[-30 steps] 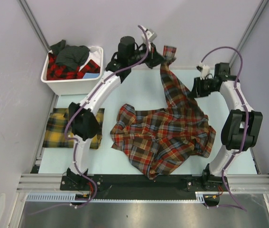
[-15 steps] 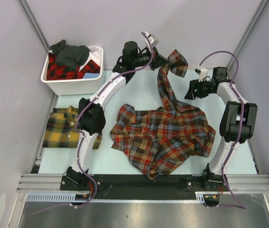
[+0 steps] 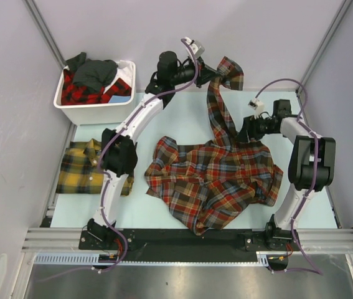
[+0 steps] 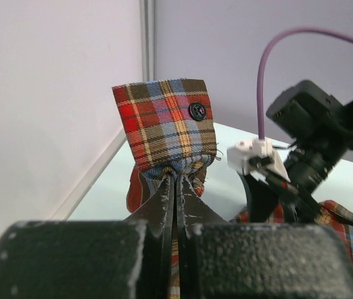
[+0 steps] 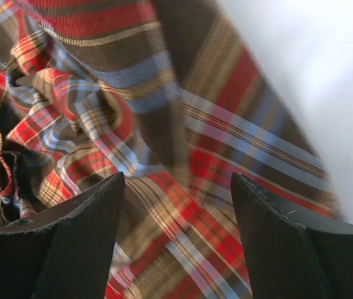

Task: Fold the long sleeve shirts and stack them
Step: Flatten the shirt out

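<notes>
A red-brown plaid long sleeve shirt [image 3: 213, 180] lies crumpled in the middle of the table. One sleeve [image 3: 216, 112] rises from it to the back, where my left gripper [image 3: 215, 72] is shut on it just below the buttoned cuff [image 4: 167, 124]. In the left wrist view that gripper [image 4: 176, 182] pinches the gathered cloth. My right gripper [image 3: 242, 132] is open beside the sleeve's lower end; in the right wrist view its fingers [image 5: 179, 187] straddle plaid cloth [image 5: 164, 124] without closing on it. A yellow-and-green shirt [image 3: 76, 168] lies folded at the left.
A white bin [image 3: 95, 111] at the back left holds a red-black plaid garment and a dark grey one. The left arm's elbow [image 3: 119, 156] hangs over the folded shirt's right edge. Walls close in on the left, back and right.
My right gripper has opened and moved down and left, onto the shirt at the sleeve's base. The left gripper kept the cuff and shifted it slightly.
</notes>
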